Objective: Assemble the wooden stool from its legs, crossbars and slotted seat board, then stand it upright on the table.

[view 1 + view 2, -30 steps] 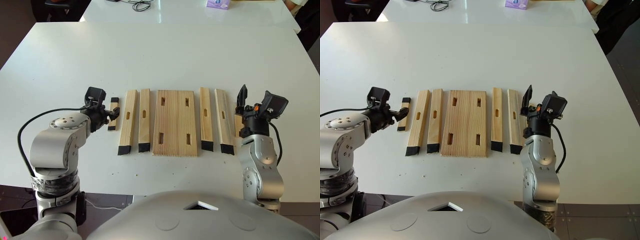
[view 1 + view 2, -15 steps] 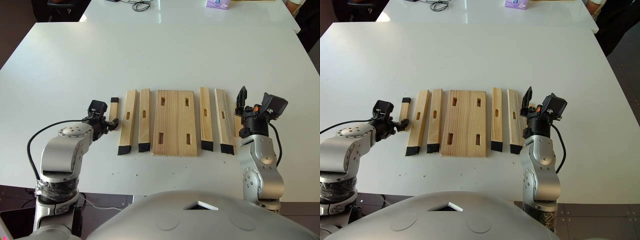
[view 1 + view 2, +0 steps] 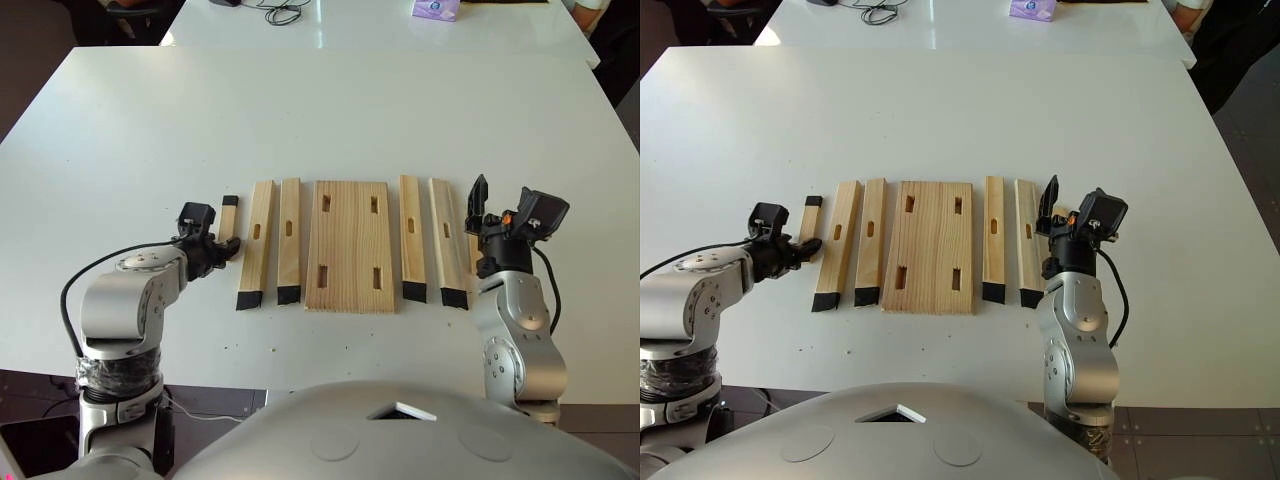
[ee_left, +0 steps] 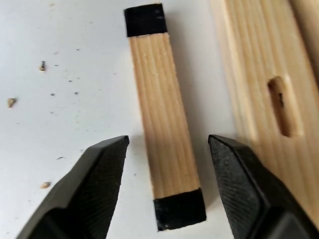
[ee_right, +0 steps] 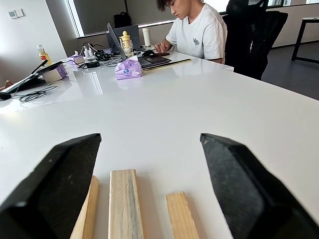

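The open left claw (image 4: 168, 144) is lowered astride the short crossbar (image 4: 162, 119); the right claw (image 5: 150, 138) is kept open

Work surface: large glossy white table (image 3: 330, 100) with a few dark specks near the front edge. Directly behind it, across a narrow gap, is a second white table (image 3: 500, 30) whose top catches bright glare. On the second table: black cables (image 3: 283, 10), purple tissue box (image 3: 436, 8), laptop (image 5: 133, 35), bottles (image 5: 146, 36). Black office chair (image 5: 254, 35) at its far side. Dark floor (image 3: 25, 70) beside the tables. White wall (image 5: 30, 40) with a light switch (image 5: 17, 13); dark glazed panels (image 5: 99, 12) adjoin it.
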### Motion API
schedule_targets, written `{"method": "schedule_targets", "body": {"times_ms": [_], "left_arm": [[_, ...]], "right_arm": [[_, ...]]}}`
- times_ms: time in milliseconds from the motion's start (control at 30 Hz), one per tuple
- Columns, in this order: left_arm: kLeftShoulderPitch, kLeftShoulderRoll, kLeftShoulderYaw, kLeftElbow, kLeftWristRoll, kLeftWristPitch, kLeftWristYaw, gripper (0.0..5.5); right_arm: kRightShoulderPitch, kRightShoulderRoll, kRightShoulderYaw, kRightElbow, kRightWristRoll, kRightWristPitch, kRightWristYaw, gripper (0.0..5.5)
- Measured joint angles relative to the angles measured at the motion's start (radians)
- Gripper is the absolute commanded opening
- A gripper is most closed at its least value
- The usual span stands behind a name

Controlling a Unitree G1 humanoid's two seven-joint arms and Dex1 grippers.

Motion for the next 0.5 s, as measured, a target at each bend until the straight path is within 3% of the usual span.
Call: {"method": "schedule_targets", "body": {"times_ms": [300, 500], "left_arm": [[0.009, 0.027, 0.003, 0.016, -0.016, -0.011, -0.027, 1.33], [0.009, 0.039, 0.001, 0.065, -0.017, -0.062, -0.034, 1.31]], "right_arm": [[0.008, 0.000, 0.003, -0.006, 0.000, 0.000, -0.014, 3.67], [0.016, 0.000, 0.004, -0.006, 0.000, 0.000, -0.020, 3.67]]}}
